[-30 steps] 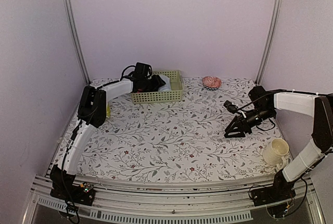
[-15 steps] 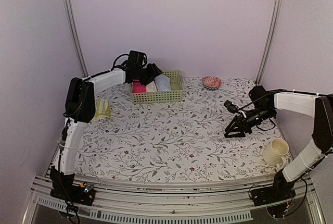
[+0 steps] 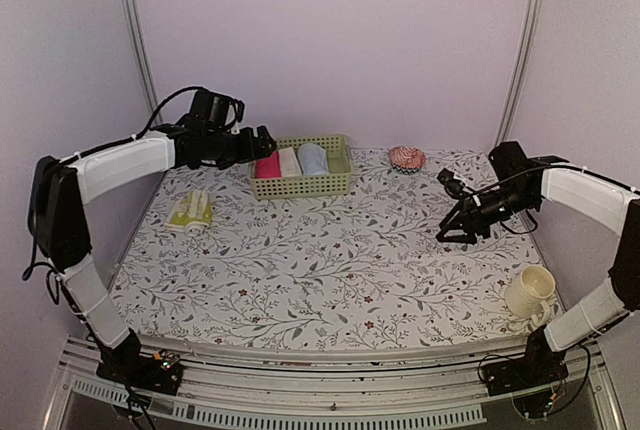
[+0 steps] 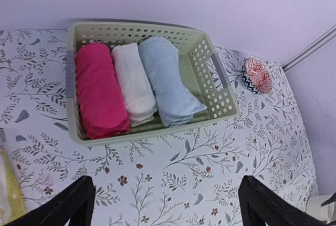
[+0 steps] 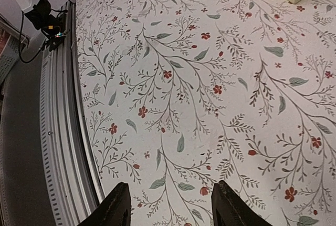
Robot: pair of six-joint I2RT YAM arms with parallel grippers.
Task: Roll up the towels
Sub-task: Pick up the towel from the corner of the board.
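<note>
Here, blue towel (image 4: 167,81) in basket (image 4: 218,90), ahead of left end effector (image 4: 167,205)

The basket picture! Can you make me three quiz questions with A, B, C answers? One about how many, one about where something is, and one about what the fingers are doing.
1. How many rolls lie in the basket?
A. one
B. two
C. three

2. Where is the yellow-green towel?
A. inside the basket
B. on the table, outside the basket
C. on the floor

3. How are the left arm's fingers?
A. wide open and empty
B. shut on a towel
C. shut on the basket's edge

Answers:
1. C: a pink roll, a white roll and a blue roll lie side by side.
2. B: the top view shows it on the flowery table, on the left arm's side of the basket.
3. A: the two fingers stand far apart with only table between them.
</note>
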